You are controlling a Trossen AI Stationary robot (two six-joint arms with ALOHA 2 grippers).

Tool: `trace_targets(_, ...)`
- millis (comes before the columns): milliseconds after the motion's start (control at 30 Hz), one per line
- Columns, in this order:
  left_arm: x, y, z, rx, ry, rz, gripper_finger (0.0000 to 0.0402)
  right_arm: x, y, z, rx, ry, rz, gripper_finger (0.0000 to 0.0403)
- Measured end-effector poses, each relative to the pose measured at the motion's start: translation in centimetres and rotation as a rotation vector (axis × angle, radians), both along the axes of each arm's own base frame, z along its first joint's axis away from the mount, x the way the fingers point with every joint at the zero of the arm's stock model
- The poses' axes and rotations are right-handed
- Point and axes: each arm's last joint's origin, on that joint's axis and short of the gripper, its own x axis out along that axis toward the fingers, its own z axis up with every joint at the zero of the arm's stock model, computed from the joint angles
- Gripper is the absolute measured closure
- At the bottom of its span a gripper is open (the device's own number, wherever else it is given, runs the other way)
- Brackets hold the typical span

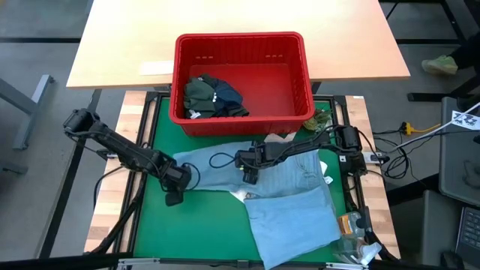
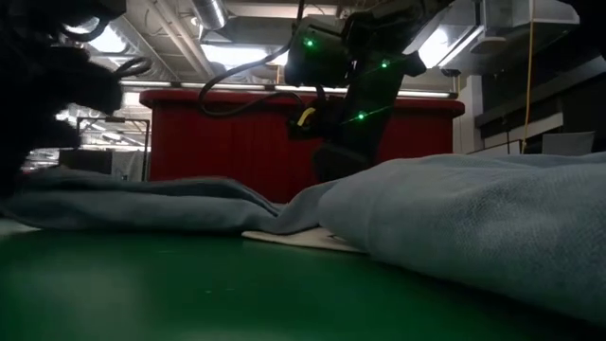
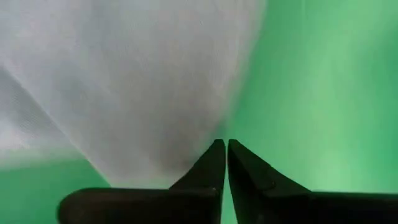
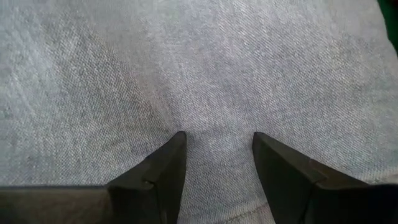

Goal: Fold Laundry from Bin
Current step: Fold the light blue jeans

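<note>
Out of bin: light blue jeans (image 1: pixel 292 199) spread on green worktop (image 1: pixel 202 225) before red bin (image 1: pixel 241 54), partly folded.
Left in bin: dark garments (image 1: pixel 214 96).
Left pincer (image 1: pixel 174 196): closed at jeans' edge, grip unclear.
Right pincer (image 1: pixel 248 174): open over jeans.

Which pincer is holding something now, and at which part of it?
The left pincer is shut at the light blue jeans' edge; whether cloth is pinched cannot be told. The right pincer is open above them.

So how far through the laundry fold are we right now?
Early. Done: the light blue jeans are out of the red bin and spread on the green mat. In hand: the left gripper is shut at the jeans' left edge, whether pinching cloth is unclear; the right gripper sits open over their middle. Left: finishing this fold, plus the dark garments in the bin.
</note>
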Motion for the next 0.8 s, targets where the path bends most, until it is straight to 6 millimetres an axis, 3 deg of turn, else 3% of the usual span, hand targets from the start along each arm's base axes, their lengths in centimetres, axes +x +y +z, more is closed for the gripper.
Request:
trace_targets(300,-0.3,-0.5,0.1,-0.189,0.09,0.002,0.0307,0.0,0.0,0.0,0.013,0.003,0.003,0.0217)
trace_targets(500,-0.3,-0.7,1.1,-0.272,0.059,-0.011,0.0338,-0.4,0.1,1.0,0.026,-0.006,0.011,0.0217)
trace_targets(667,-0.2,-0.5,3.8,-0.264,-0.1,-0.008,0.0372,-0.7,0.1,3.1,0.041,-0.06,0.02,0.0217)
trace_targets(800,-0.4,0.0,5.9,-0.187,-0.248,0.031,0.0381,-0.8,0.2,3.6,0.073,-0.078,0.03,0.0217)
